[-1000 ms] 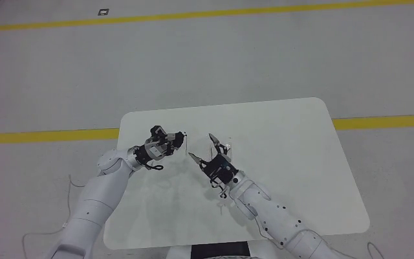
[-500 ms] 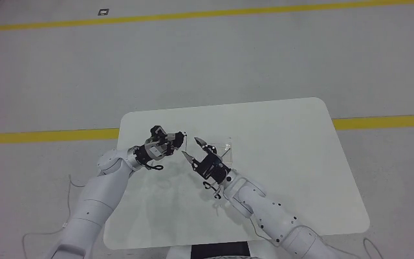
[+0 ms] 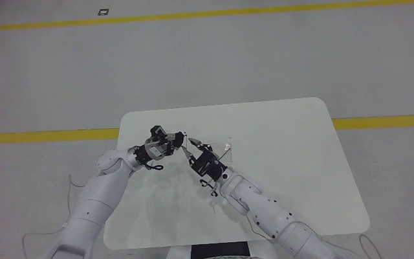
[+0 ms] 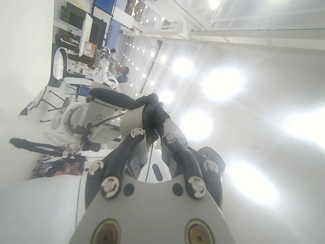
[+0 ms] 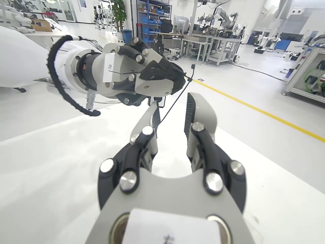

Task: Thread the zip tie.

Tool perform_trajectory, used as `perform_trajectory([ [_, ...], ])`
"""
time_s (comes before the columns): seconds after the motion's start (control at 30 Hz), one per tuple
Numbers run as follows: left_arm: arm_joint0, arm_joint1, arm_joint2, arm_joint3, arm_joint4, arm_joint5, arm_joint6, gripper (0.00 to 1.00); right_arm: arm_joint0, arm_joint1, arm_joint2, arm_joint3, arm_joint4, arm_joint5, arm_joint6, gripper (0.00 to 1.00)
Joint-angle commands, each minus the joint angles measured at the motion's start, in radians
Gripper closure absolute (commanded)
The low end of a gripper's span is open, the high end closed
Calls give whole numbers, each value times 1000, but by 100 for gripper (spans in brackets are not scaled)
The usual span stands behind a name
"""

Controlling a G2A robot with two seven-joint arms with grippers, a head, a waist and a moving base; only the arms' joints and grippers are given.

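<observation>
The left jaws pinch the thin black zip tie (image 5: 175, 101) tight, holding it up over the desk (image 5: 63, 158) w/ its tail hanging free, prob. so the right jaws, partly open & empty just beside it, can grab it.

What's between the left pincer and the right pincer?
Only the zip tie strand: it runs from the shut left pincer into the gap of the open right pincer, per the right wrist view.

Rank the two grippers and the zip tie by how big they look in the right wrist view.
1. right gripper, which looks largest, but it is nearest the camera, so its lead is unsure.
2. left gripper.
3. zip tie, a thin black strand.
</observation>
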Motion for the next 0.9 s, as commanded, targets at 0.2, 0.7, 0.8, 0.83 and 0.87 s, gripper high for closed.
perform_trajectory([
  [0.2, 0, 0, 0, 0, 0, 0, 0, 100, -3, -5, 5, 6, -50, 38, -2, 100],
  [0.7, 0, 0, 0, 0, 0, 0, 0, 100, 131, 74, -193, 63, -78, 303, 7, 100],
  [0.8, 0, 0, 0, 0, 0, 0, 0, 100, 156, 91, -232, 63, -78, 332, 25, 100],
  [0.83, 0, 0, 0, 0, 0, 0, 0, 100, 165, 95, -246, 65, -78, 341, 29, 100],
  [0.87, 0, 0, 0, 0, 0, 0, 0, 100, 176, 101, -265, 66, -78, 354, 35, 100],
])
